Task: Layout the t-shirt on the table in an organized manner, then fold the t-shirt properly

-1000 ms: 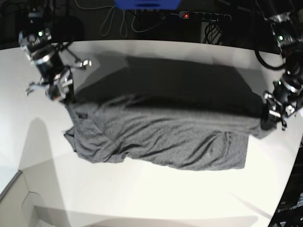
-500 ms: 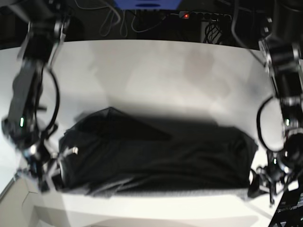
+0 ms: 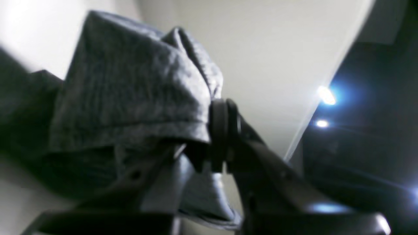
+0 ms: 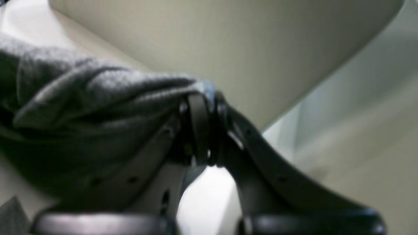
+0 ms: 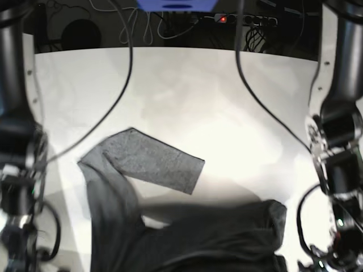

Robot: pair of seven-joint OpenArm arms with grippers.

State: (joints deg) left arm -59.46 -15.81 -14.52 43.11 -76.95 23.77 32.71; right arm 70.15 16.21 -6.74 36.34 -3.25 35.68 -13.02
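The dark grey t-shirt [image 5: 153, 161] hangs bunched at the near edge of the white table [image 5: 198, 85]. One sleeve trails flat across the tabletop, and the body runs off the bottom of the base view. In the left wrist view my left gripper [image 3: 225, 130] is shut on a folded edge of the t-shirt [image 3: 130, 98]. My right gripper [image 4: 209, 127] is shut on another gathered edge of the t-shirt [image 4: 81, 98], with the table [image 4: 228, 39] behind it. Neither gripper's fingertips show in the base view; only the arms do.
My arms rise along both sides of the base view, one at the left [image 5: 17, 170] and one at the right [image 5: 334, 141]. Cables and a power strip [image 5: 238, 18] lie beyond the far edge. The table's edge [image 3: 313, 107] runs close beside the left gripper.
Both arms have swung from the middle of the table to the near side, dragging the shirt with them. The shirt went from spread mid-table to bunched at the near edge, one sleeve trailing.
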